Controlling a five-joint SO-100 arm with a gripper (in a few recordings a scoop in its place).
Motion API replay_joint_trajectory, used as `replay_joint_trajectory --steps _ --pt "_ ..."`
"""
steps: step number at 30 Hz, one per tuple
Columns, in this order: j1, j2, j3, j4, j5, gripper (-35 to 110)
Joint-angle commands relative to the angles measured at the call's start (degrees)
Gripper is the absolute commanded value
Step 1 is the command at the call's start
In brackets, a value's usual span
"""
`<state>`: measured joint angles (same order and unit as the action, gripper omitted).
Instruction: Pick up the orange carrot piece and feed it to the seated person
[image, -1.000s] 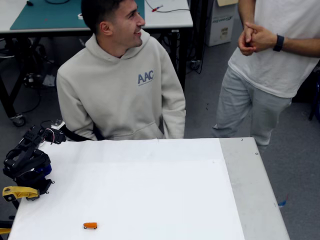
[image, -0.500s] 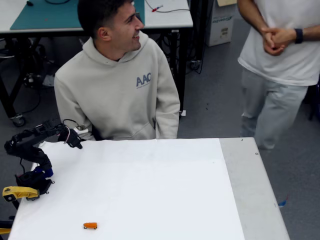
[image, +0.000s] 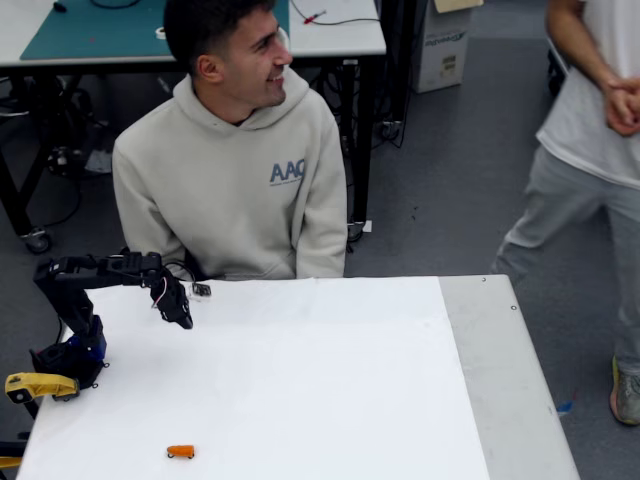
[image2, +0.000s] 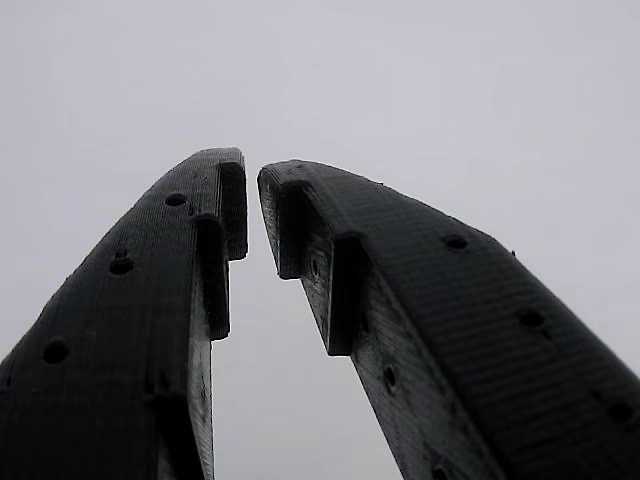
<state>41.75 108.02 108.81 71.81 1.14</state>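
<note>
The gripper (image: 184, 318) hangs over the far left part of the table (image: 480, 380), near the far edge, at the end of the black arm (image: 90, 272) that reaches out level from its base at the table's left edge. In the wrist view the gripper (image2: 252, 200) shows its two dark ridged fingers (image2: 140, 330) against plain pale surface, their tips drawn almost together with only a thin gap between them and nothing held in it, so the jaws are all but closed and empty. The fingers point down toward the white sheet (image: 300, 380) that covers most of the table, leaving a grey strip bare along the right edge. The orange carrot piece (image: 180, 451) lies on the sheet near the near edge, toward the near left corner, well apart from the gripper and untouched. A yellow clamp part (image: 35, 385) sits beside the arm's base at the left edge. The seated person (image: 235, 180) is just behind the far edge, close to the gripper, in a light beige hoodie with blue letters on the chest, head turned toward the right of the fixed view. A standing person (image: 590, 170) in a white shirt and grey trousers is on the floor beyond the far right corner, hands clasped. Behind them stands a table with a green mat (image: 110, 30).
</note>
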Motion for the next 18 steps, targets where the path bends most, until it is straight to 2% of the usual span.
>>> replay_joint_trajectory --steps 1,8,18 --pt "6.77 -0.97 -5.71 0.62 0.44 -2" --pt "18.98 -6.86 -10.72 0.53 -0.79 -2" --pt "31.82 -17.93 -22.15 0.53 -19.16 -2"
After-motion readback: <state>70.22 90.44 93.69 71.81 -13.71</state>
